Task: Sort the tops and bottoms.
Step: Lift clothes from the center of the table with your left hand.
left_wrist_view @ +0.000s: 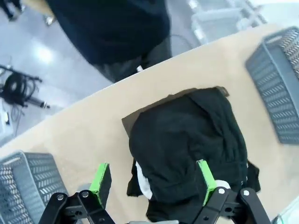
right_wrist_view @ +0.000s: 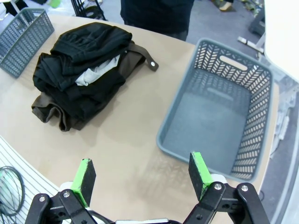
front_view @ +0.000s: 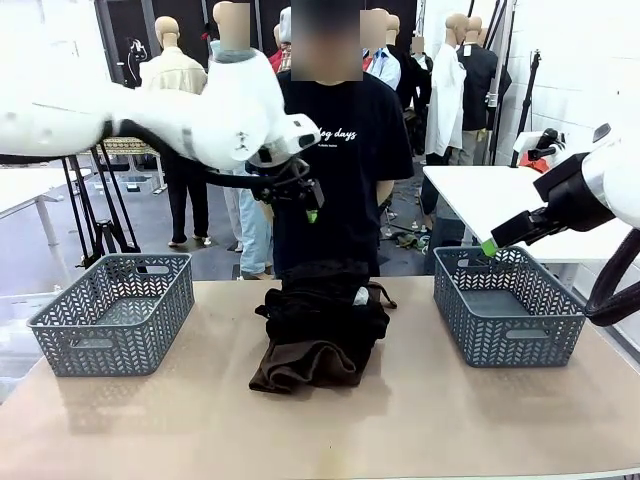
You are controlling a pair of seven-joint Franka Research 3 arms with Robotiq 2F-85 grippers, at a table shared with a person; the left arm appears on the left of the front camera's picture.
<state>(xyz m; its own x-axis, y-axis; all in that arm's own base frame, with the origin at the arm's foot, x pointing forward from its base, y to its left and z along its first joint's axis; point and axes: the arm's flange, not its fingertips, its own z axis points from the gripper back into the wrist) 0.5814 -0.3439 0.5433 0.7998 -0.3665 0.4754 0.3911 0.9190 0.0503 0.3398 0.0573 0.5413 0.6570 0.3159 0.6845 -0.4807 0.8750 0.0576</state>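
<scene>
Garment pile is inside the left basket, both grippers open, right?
No. The garment pile lies on the table between the left basket and right basket, per the front view. The left gripper and right gripper are open.

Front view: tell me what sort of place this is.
Probably a robotics lab or test workspace, not a home: a white robot arm hangs over a tan table where a garment pile lies between the left basket and right basket; tripod stands stand behind.
</scene>
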